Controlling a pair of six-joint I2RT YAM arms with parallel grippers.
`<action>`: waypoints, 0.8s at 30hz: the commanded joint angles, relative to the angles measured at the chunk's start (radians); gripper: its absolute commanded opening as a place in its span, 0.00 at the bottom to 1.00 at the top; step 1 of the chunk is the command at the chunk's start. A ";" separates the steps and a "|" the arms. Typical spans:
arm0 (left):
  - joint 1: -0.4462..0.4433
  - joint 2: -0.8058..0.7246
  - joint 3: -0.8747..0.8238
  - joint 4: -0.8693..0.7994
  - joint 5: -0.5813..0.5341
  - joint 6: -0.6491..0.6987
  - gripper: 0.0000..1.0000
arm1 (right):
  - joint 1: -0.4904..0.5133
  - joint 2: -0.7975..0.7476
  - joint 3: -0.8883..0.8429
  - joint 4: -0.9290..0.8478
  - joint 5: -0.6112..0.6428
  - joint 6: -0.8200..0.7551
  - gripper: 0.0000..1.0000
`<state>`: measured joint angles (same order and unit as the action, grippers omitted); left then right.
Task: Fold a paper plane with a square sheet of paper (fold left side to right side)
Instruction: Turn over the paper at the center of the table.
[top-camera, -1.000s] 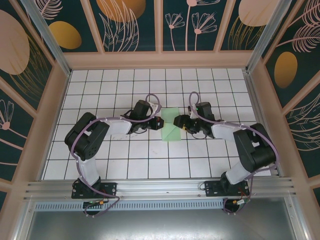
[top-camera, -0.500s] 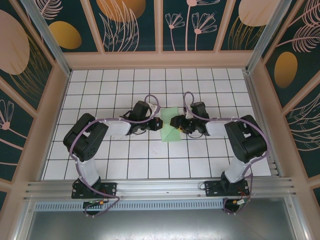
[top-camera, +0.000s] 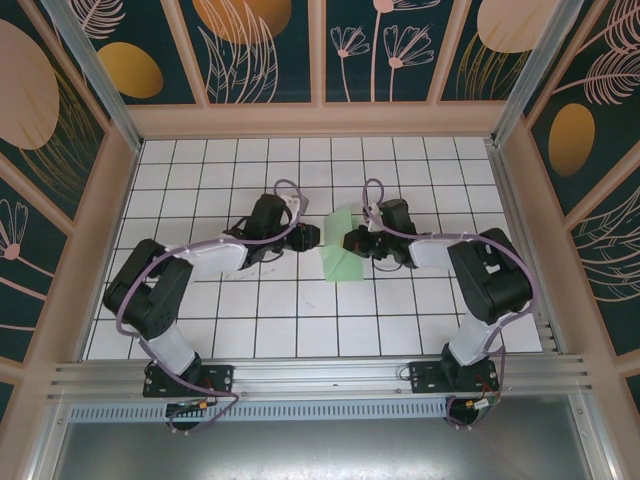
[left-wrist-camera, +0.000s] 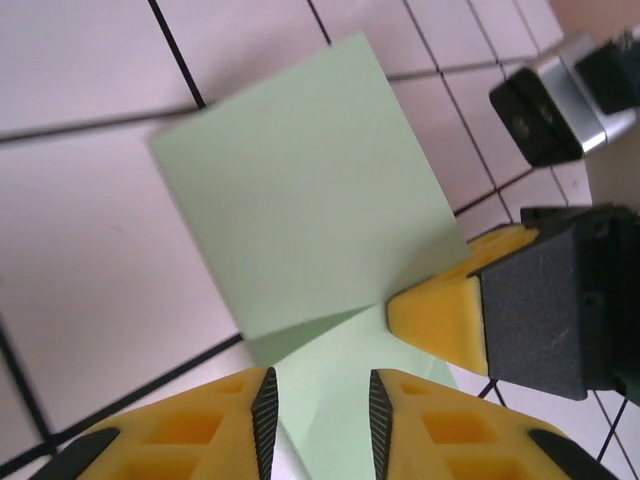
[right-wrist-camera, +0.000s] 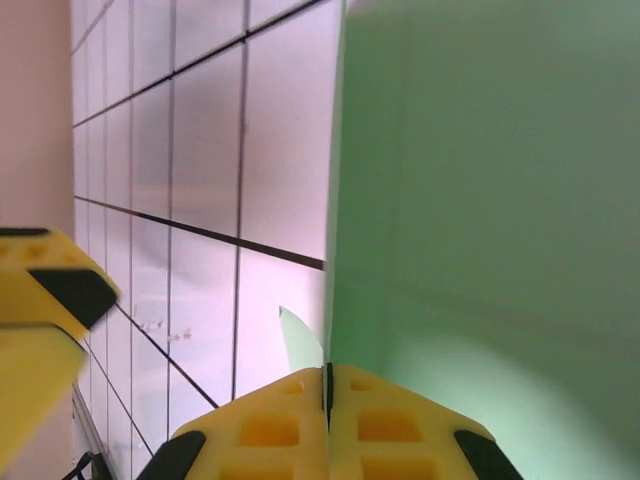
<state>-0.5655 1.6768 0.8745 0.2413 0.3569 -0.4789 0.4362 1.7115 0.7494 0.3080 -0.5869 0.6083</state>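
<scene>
1. Top external: the sheet (top-camera: 338, 262) lies at mid-bench between the two hands. The white tiled bench (top-camera: 200, 300) is bare on every side of it, out to the wooden walls (top-camera: 118, 200) and the metal rail (top-camera: 320, 372) at the near edge.
2. The sheet is thin, plain, pale green paper. One part lies flat on the tiles. A second flap tilts up from a straight crease, with clean edges and sharp corners.
3. The right hand (top-camera: 351, 241) is clenched on the sheet's right side. In the right wrist view its yellow fingers (right-wrist-camera: 280, 425) press together, and the paper rises out of the seam between them.
4. The left hand (left-wrist-camera: 320, 388) is released. Its yellow, black-padded fingers stand apart, with the lower flap showing in the gap. Whether they brush the paper I cannot tell from this angle.
5. The hands face each other, one just beside each side of the sheet. In the left wrist view the right hand's yellow tip sits at the end of the crease.
6. The arms (top-camera: 205, 255) reach in from left and right, so the tiles beyond the sheet's far edge and before its near edge are open.
</scene>
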 joint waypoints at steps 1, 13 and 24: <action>0.025 -0.089 -0.022 -0.033 -0.042 0.008 0.38 | -0.033 -0.097 0.020 0.017 -0.052 -0.076 0.00; 0.029 -0.442 -0.170 0.269 0.125 -0.149 0.98 | -0.149 -0.376 0.107 0.087 -0.366 -0.030 0.00; 0.027 -0.382 -0.149 0.621 0.413 -0.389 0.99 | -0.091 -0.429 0.214 0.215 -0.445 0.118 0.00</action>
<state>-0.5358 1.2732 0.7124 0.6964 0.6674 -0.7765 0.3202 1.3022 0.9222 0.4557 -0.9874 0.6880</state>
